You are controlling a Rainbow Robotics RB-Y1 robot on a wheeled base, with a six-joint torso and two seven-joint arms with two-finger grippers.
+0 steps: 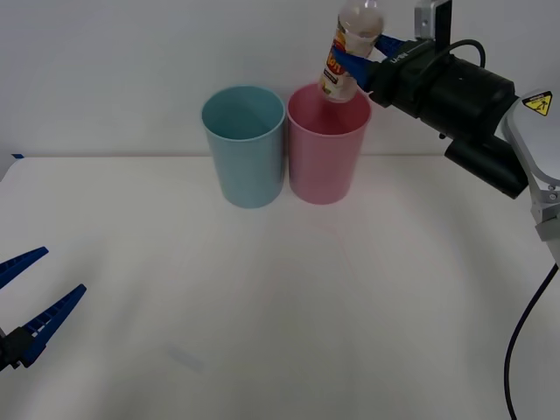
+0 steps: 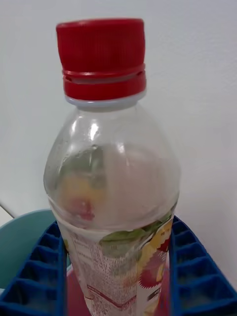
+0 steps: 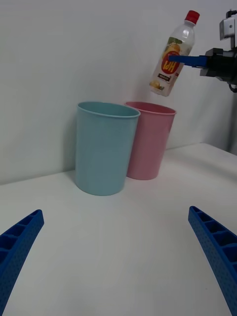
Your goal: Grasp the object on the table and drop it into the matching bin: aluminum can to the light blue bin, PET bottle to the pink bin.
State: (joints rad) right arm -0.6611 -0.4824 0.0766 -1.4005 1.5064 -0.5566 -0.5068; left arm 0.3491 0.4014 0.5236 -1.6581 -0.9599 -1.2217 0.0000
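PET bottle (image 1: 350,52), clear with a red cap (image 2: 101,57) and yellow-red label, held in the air above the pink bin (image 1: 327,149), tilted with its base toward the bin's mouth. In the front view its cap is cut off by the upper edge; in the left wrist view its base hangs just over the pink rim, apart from it. The right hand (image 1: 366,54) pinches the bottle at its label, one blue ribbed finger (image 2: 37,266) on each side; the bottle hides the space between them, and its lower body is cut off in the right wrist view. The light blue bin (image 1: 244,144) stands upright just beside the pink one on the robot's left; whether their walls touch cannot be told. Both rest at the far side of the white bench (image 1: 280,306). The left hand (image 1: 26,293) hovers well above the bench at the near left edge, fingers spread wide, holding nothing.
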